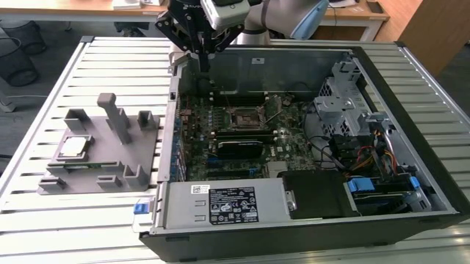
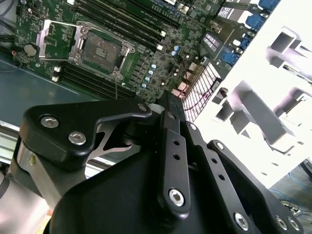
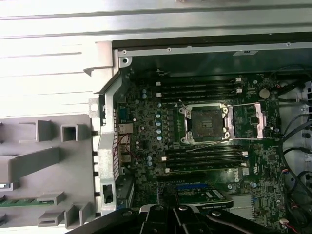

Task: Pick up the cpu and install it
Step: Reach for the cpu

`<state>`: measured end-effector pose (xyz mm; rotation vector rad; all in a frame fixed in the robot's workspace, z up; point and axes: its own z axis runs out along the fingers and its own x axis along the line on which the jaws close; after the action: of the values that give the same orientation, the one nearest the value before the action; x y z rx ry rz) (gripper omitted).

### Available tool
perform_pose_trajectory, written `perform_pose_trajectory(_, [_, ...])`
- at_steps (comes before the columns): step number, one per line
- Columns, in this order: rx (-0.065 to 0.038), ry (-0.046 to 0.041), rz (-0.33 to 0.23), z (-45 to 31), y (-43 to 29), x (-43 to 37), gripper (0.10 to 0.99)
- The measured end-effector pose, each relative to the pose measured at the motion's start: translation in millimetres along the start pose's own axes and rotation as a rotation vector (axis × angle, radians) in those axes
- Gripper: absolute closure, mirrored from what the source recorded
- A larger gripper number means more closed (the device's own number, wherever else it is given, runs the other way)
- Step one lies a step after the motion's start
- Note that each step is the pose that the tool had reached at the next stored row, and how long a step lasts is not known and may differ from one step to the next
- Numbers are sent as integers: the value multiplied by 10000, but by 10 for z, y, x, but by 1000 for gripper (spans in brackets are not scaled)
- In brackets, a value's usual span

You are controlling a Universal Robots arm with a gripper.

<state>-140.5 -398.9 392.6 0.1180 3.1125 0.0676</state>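
Exterior view: open case (image 1: 294,242) on slatted tabletop (image 1: 74,231), holding motherboard (image 1: 287,132) with bare socket (image 1: 247,115). Grey fixture (image 1: 118,118) at the exterior view's left of the case, with cpu (image 1: 74,147) lying flat in its recess. Hand (image 1: 202,65) above the case's far edge, clenched on nothing.
Second wrist view: hand (image 2: 168,100) closed; socket (image 2: 100,51) unfilled.
First wrist view: socket (image 3: 204,122) unfilled, frame swung aside; fixture (image 3: 34,161) beside the case.
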Motion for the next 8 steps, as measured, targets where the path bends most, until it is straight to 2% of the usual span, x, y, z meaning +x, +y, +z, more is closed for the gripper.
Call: perform_pose_trajectory(8, [0,0,0,2,-2,23,980])
